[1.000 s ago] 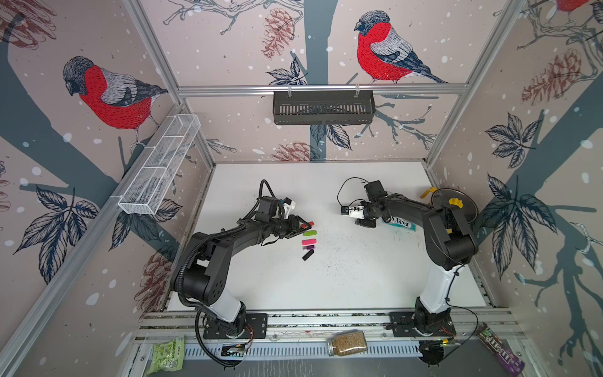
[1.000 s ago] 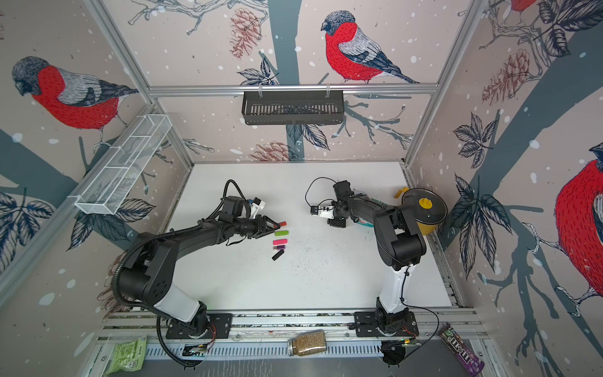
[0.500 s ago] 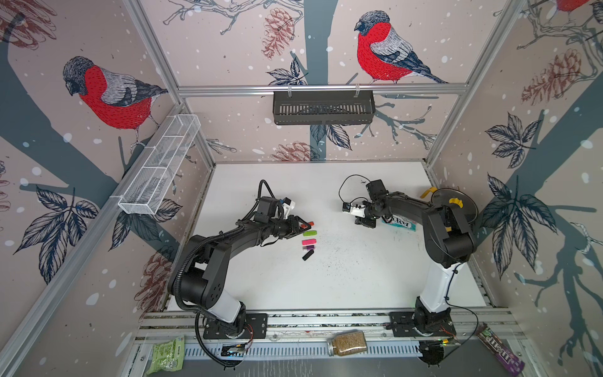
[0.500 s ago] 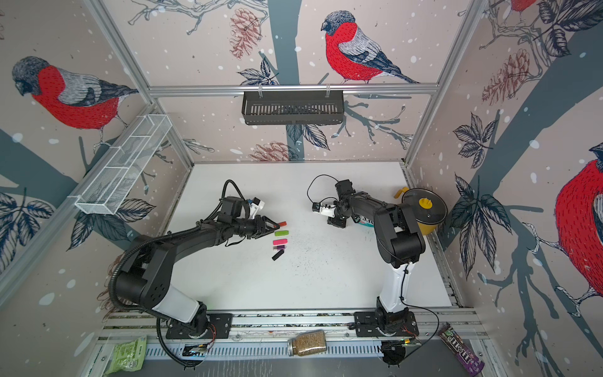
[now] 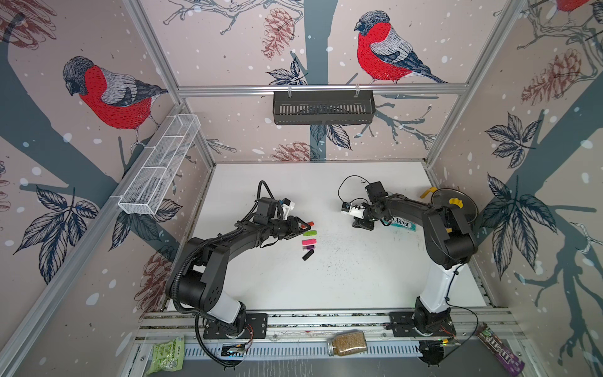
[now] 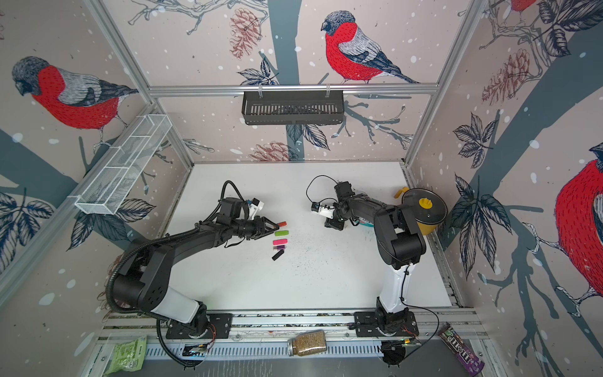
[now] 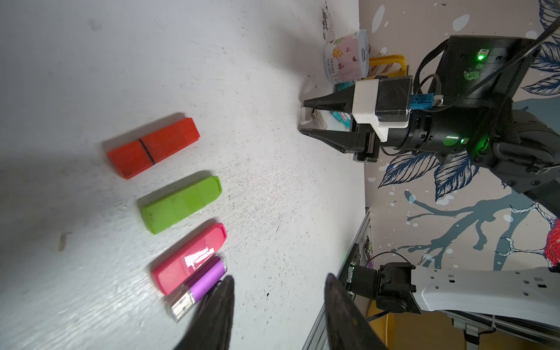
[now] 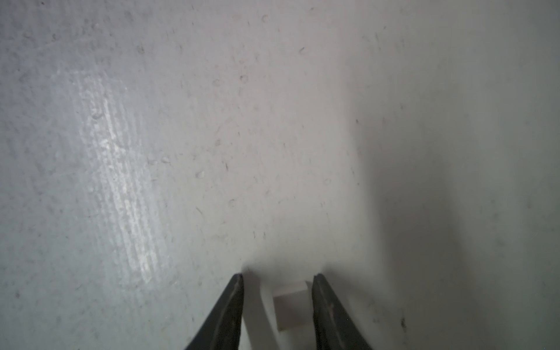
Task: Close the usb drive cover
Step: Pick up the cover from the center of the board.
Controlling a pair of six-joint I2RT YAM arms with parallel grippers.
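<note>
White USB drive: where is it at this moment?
In the left wrist view the white USB drive lies on the table between the parted jaws of the right gripper, beside the teal packet.

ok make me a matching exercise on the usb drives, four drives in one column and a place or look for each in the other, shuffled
Things:
1. red usb drive
2. green usb drive
3. purple usb drive
4. white usb drive

Descriptions:
A. clear cap over its plug
B. between the jaws of the right gripper
C. between the red one and the pink usb drive
D. black line across its middle

Pairs: 1-D, 2-C, 3-A, 4-B
</note>
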